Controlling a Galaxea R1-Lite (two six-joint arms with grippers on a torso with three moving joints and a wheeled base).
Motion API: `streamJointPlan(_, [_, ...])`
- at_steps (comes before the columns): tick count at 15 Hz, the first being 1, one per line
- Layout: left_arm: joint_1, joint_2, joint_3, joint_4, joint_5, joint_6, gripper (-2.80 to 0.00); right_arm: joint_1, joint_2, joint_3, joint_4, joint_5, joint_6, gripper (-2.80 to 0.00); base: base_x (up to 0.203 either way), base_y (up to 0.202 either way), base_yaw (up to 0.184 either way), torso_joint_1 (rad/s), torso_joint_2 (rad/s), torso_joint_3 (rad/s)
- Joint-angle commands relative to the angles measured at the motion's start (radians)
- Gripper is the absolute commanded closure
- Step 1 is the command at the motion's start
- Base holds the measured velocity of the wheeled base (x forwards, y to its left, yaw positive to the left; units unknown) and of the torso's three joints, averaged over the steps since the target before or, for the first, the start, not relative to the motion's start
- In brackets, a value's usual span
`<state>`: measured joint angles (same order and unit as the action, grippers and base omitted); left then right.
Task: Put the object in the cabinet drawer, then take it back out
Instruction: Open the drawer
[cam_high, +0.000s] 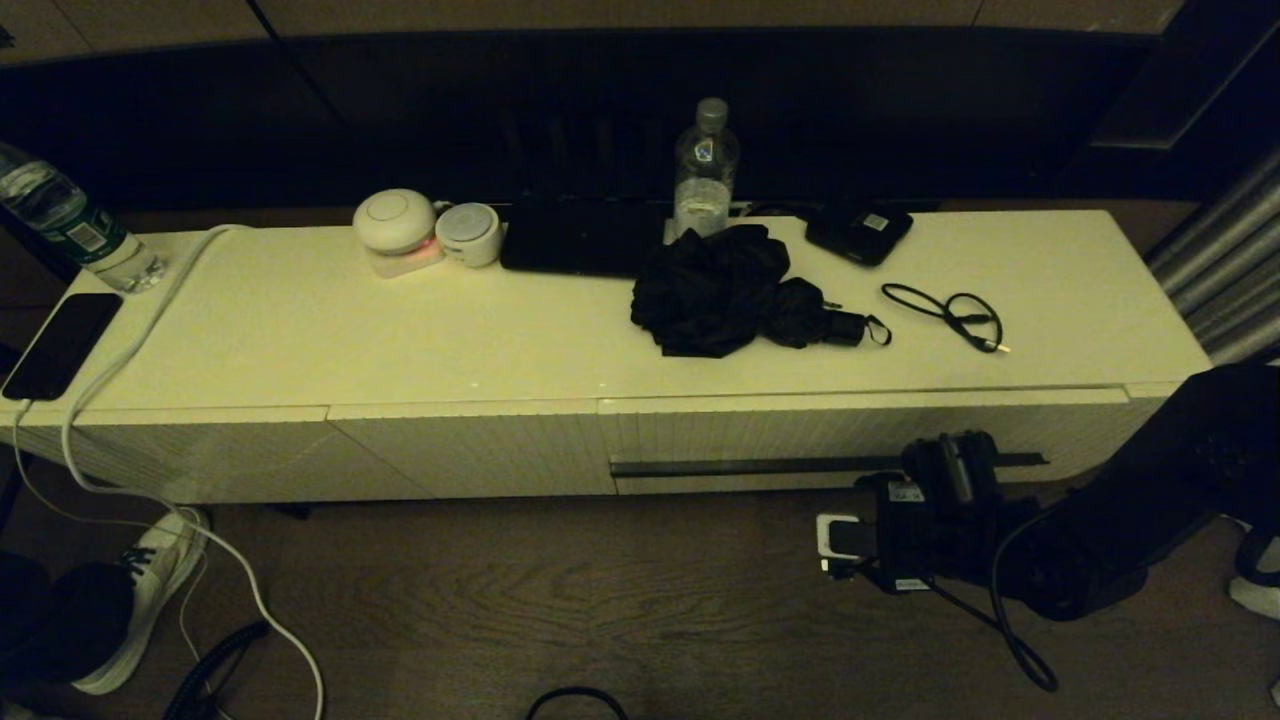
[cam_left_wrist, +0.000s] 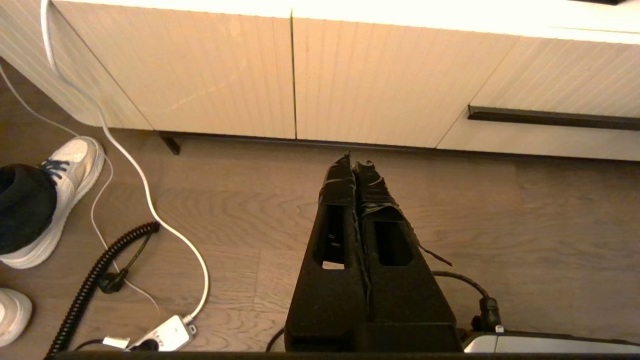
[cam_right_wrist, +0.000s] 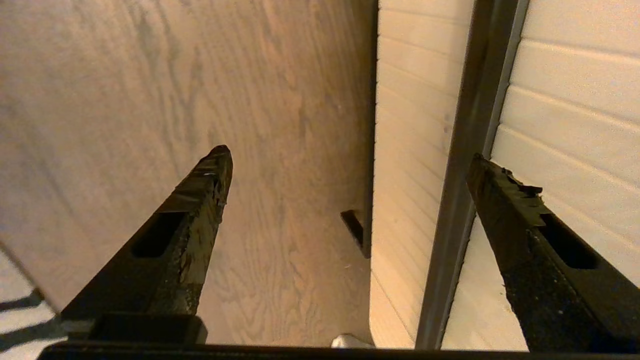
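Observation:
The cabinet drawer (cam_high: 800, 432) is closed, its ribbed white front flush with the cabinet and a long dark handle strip (cam_high: 740, 466) across it. My right gripper (cam_high: 950, 458) hovers at the right part of that strip. In the right wrist view the right gripper (cam_right_wrist: 347, 156) is open and empty, one fingertip (cam_right_wrist: 487, 175) over the drawer front beside the strip (cam_right_wrist: 450, 240), the other over the floor. A crumpled black folding umbrella (cam_high: 725, 290) lies on the cabinet top. My left gripper (cam_left_wrist: 356, 162) is shut on nothing, high over the floor before the plain ribbed panels.
On the cabinet top stand a water bottle (cam_high: 706, 165), two round white devices (cam_high: 395, 220), a black box (cam_high: 860, 232) and a looped black cable (cam_high: 950, 315). At the left end are a second bottle (cam_high: 70, 225), a phone (cam_high: 60, 345) and a white cable (cam_high: 130, 350). A shoe (cam_left_wrist: 55, 200) rests on the floor.

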<state>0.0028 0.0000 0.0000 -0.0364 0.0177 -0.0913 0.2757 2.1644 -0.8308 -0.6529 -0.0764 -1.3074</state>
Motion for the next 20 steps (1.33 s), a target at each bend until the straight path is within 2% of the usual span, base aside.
streamJointPlan(1, [0.0,-0.002,0.0,0.0,0.001,-0.001,0.0,-0.013,0.024,-0.018,-0.009,0.0,-0.009,-2.8,0.0,0.0,0.0,0.0,0.0,0.0])
streamJointPlan(12, [0.0,-0.002,0.0,0.0,0.001,-0.001,0.0,-0.029,0.12,-0.143,-0.019,0.0,0.005,-2.8,0.0,0.0,0.0,0.0,0.0,0.0])
streamJointPlan(20, [0.0,-0.002,0.0,0.0,0.001,-0.001,0.0,-0.038,0.056,-0.121,-0.018,0.016,-0.003,-2.8,0.0,0.0,0.0,0.0,0.0,0.0])
